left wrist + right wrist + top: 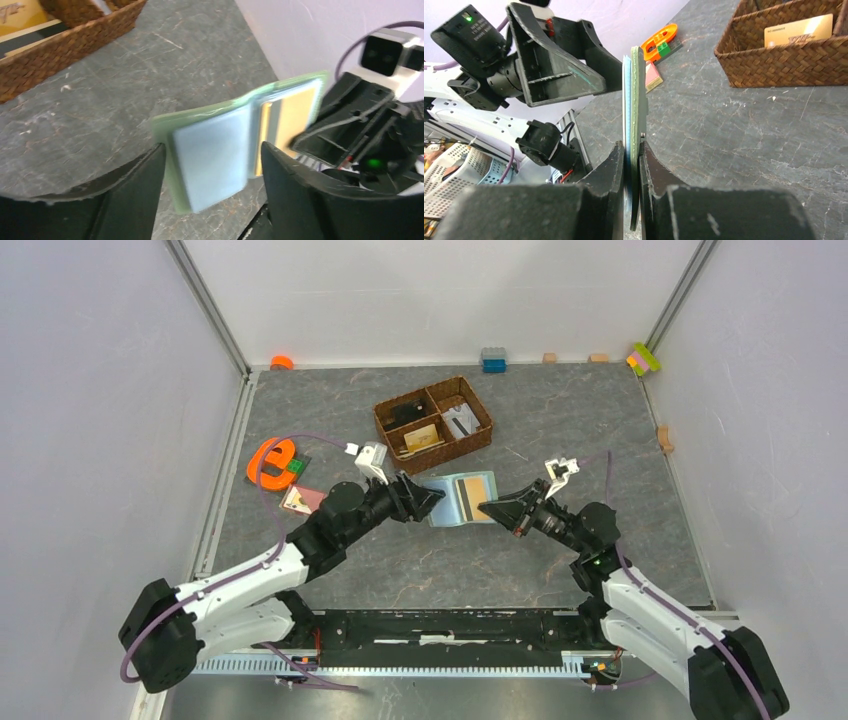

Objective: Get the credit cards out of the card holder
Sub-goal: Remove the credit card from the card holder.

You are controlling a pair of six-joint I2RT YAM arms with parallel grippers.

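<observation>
Card holder [460,498], before the wicker basket [449,444], is pinched at one flap edge by the right hand [632,155]; the left hand [212,165] stands spread around the other flap. Risk: pulling the tan credit card [292,120] may pivot the holder free.

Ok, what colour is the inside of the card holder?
The card holder is pale blue inside, with a sage-green outer cover. The left wrist view shows it best.

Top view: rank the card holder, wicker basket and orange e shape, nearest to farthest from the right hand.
1. card holder: clamped in the right hand, at its tips.
2. wicker basket: farther back on the table, slightly left.
3. orange e shape: far left side.
</observation>
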